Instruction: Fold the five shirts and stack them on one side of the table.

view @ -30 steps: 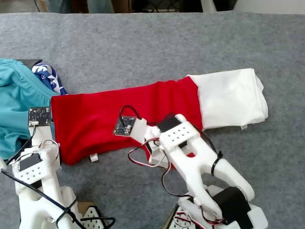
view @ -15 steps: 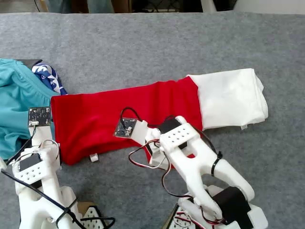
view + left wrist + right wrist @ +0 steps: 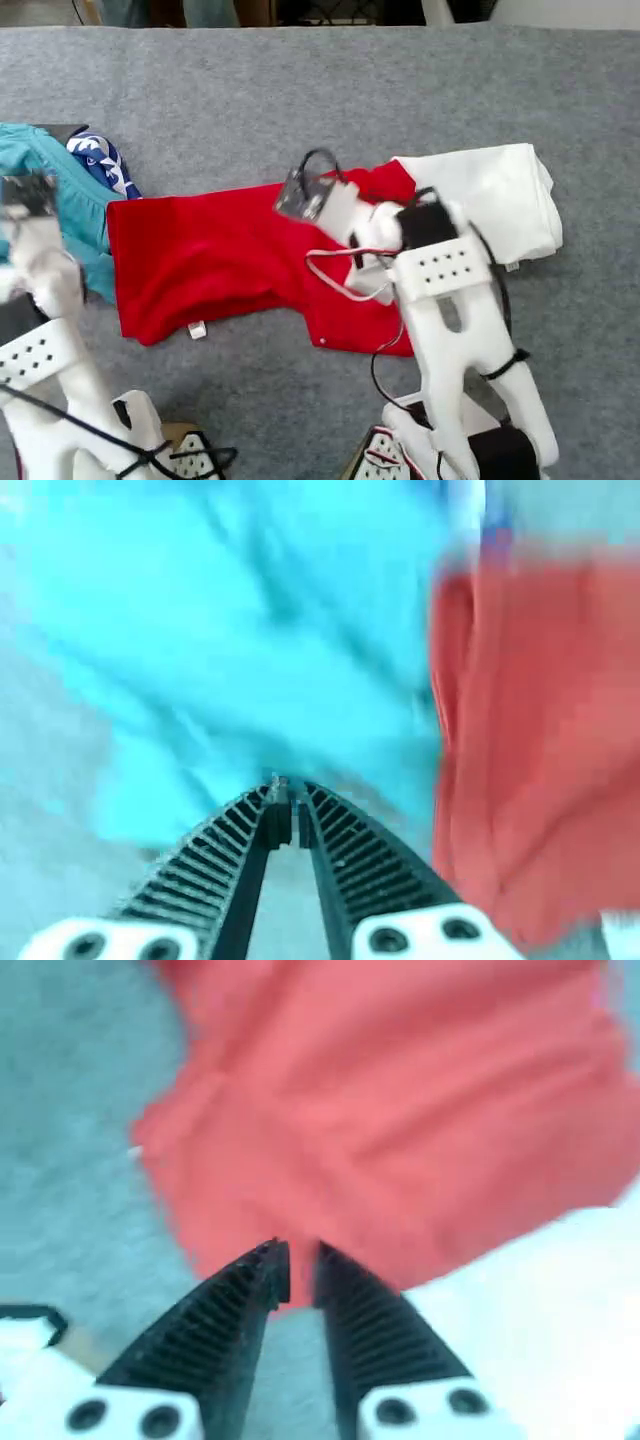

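A red shirt (image 3: 210, 255) lies spread flat across the middle of the table. At its right end it meets a folded white shirt (image 3: 490, 205). A teal shirt (image 3: 70, 200) and a blue patterned one (image 3: 105, 165) are bunched at the left edge. My right arm (image 3: 440, 270) stands over the red shirt's right end, beside the white one. The right gripper (image 3: 300, 1255) hovers above red cloth (image 3: 400, 1110), fingers almost together, nothing seen between them. My left gripper (image 3: 290, 800) is shut and empty above the teal shirt (image 3: 200, 630), with red cloth (image 3: 540, 730) alongside.
Grey felt covers the table (image 3: 300, 90); its far strip and the near right corner are bare. Both arm bases and loose cables sit along the near edge (image 3: 180, 455).
The right arm swung from the red shirt's near edge to its far right end, uncovering the shirt's near right corner. The left arm moved left and away, over the teal shirt.
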You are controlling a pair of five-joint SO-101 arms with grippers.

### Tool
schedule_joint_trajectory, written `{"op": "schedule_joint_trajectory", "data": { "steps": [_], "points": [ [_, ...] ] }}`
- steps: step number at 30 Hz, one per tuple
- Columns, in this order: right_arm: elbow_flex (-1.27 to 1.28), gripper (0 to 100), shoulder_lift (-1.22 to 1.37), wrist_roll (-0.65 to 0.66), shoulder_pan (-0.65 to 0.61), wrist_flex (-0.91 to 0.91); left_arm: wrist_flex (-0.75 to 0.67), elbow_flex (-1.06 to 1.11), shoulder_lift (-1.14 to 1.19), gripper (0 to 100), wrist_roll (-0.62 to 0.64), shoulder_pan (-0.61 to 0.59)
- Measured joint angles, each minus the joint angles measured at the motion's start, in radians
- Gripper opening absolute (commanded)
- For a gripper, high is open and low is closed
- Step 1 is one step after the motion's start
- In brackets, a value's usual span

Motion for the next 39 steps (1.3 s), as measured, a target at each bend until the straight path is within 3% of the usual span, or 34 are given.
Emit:
{"op": "schedule_joint_trajectory", "data": {
  "steps": [6, 8, 12, 16, 20, 24, 28, 34, 39],
  "points": [
    [-0.014, 3.5, 0.002, -0.057, 0.018, -0.190, -0.282, -0.103, 0.213, 12, 0.143, 0.127],
    [0.009, 3.5, 0.029, -0.095, 0.020, -0.284, -0.319, -0.175, 0.351, 14, 0.207, 0.189],
    [0.157, 3.5, 0.091, -0.272, 0.031, -0.563, -0.330, -0.382, 0.669, 17, 0.351, 0.250],
    [0.381, 3.5, 0.091, -0.517, 0.057, -0.973, -0.299, -0.640, 0.984, 18, 0.439, 0.276],
    [0.535, 3.5, 0.091, -0.569, 0.064, -1.269, -0.172, -0.933, 1.270, 18, 0.480, 0.304],
    [0.555, 3.5, 0.103, -0.582, 0.084, -1.349, -0.060, -1.204, 1.519, 17, 0.496, 0.307],
    [0.554, 3.5, 0.170, -0.580, 0.084, -1.364, 0.080, -1.421, 1.720, 7, 0.494, 0.276],
    [0.500, 3.5, 0.249, -0.580, 0.097, -1.341, 0.302, -1.755, 1.889, 8, 0.489, 0.094],
    [0.480, 3.5, 0.250, -0.580, 0.098, -1.307, 0.339, -2.001, 2.005, 8, 0.358, -0.080]
  ]
}}
